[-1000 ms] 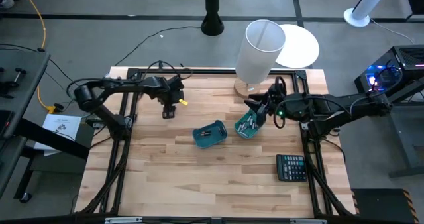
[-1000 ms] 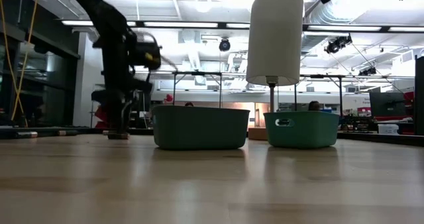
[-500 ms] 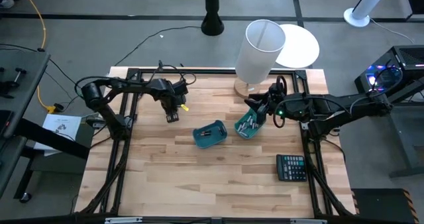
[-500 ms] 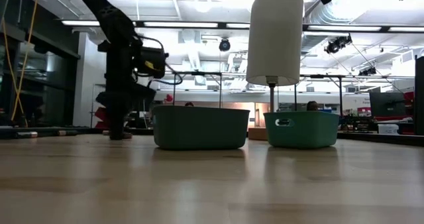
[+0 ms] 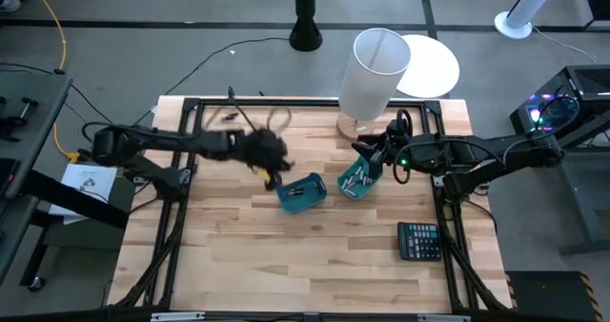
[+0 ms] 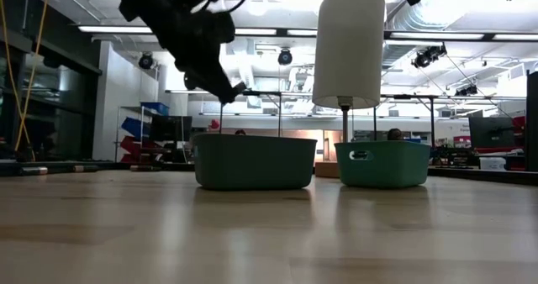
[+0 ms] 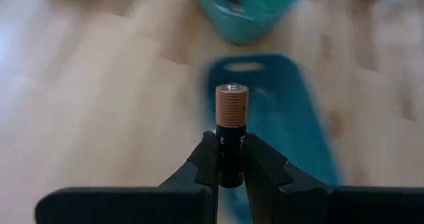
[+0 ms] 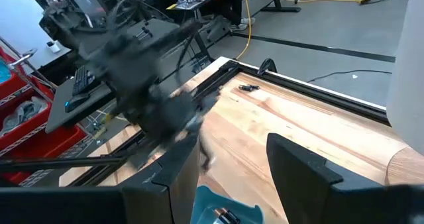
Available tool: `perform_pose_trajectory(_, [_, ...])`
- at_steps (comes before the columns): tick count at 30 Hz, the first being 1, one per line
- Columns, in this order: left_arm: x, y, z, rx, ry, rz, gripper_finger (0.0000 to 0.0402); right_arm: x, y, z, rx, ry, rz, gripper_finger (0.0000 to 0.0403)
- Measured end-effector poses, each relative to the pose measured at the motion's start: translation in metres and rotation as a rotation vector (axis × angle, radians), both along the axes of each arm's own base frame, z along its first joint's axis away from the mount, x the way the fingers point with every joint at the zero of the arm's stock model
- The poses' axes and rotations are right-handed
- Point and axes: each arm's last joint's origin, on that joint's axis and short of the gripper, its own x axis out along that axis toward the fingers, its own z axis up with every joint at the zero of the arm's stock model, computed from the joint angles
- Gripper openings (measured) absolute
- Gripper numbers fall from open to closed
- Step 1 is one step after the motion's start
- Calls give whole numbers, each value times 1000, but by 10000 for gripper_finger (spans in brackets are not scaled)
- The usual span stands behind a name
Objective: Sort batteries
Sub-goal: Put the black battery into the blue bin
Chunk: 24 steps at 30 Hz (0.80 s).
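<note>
My left gripper [image 5: 275, 173] hangs over the table beside the left teal bin [image 5: 302, 192], shut on a battery [image 7: 231, 111] with a coppery top and a black body. In the low view it slants down above that bin's [image 6: 255, 160] left rim. The right teal bin [image 5: 359, 179] holds several small batteries and rests tilted on the table. My right gripper [image 8: 232, 174] hovers open just behind the right bin, with nothing between its fingers. My left gripper pinches the battery's black lower body [image 7: 231, 151] between its two fingers [image 7: 207, 163]. The battery lies along the fingers, and its coppery end sticks out past their tips. It is lifted clear of the table, slanting down toward the left teal bin.
A black calculator [image 5: 417, 239] lies near the table's right near corner. A tall white cylinder [image 5: 374, 74] on a round wooden base stands at the far edge behind the bins. Black frame rails [image 5: 181, 170] run along the table's sides. Bare wood lies in front of the bins.
My left gripper has risen from the far-left part of the table and swung toward the table's right, up to the left teal bin. It has tipped from pointing straight down to slanting forward. My right gripper has kept still.
</note>
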Motion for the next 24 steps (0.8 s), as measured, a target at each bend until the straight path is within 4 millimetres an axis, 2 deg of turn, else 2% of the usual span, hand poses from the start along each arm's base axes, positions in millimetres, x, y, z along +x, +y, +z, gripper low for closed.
perform_pose_trajectory(4, [12,-28,-16,-36,28,7,40,0,0,0,-7,2,-7,172])
perform_pose_trajectory(6, [17,-38,-18,-62,1,11,76,0,0,0,-9,2,-7,172])
perform_pose_trajectory(10, [22,-48,-8,-65,-19,-28,168,0,0,0,-10,3,-7,172])
perform_pose_trajectory(13, [19,-38,4,24,52,-1,219,0,0,0,-10,3,-7,172])
perform_pose_trajectory(16, [8,-10,17,178,242,162,243,0,0,0,-10,3,-7,172])
perform_pose_trajectory(19, [-15,36,18,256,440,400,246,0,0,0,-10,3,-8,172])
perform_pose_trajectory(21, [-35,71,15,228,543,534,245,0,0,0,-8,2,-8,172])
perform_pose_trajectory(24, [-63,123,10,135,582,715,243,0,0,0,-7,1,-8,172])
